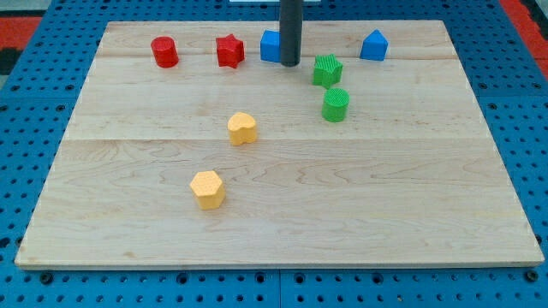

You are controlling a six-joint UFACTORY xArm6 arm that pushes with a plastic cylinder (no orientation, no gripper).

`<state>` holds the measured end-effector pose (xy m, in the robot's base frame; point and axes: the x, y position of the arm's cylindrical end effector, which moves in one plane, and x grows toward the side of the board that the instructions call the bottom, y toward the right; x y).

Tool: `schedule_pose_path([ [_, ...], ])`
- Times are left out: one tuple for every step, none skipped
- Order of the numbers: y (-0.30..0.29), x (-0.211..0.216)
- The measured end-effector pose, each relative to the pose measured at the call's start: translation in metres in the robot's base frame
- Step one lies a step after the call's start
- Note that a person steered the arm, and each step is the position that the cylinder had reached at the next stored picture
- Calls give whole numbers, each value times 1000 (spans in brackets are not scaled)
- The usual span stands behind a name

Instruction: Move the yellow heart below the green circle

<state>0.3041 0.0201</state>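
Your arm carries no pincer, only a straight dark rod, so there is nothing to open or close; my tip (290, 65) sits near the view's top, just in front of the blue cube (270, 45) and left of the green star-shaped block (326, 69). Look for the yellow heart block (242, 128) near the middle of the pale wooden board (411, 214), well left of and slightly below the green circle block (336, 104). Nothing touches the heart.
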Motion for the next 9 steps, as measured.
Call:
schedule_pose_path([
  [-9,34],
  [-84,56],
  [-145,95],
  [-117,130],
  [-72,129],
  [-98,117],
  [-81,117],
  [-40,109],
  [-21,102],
])
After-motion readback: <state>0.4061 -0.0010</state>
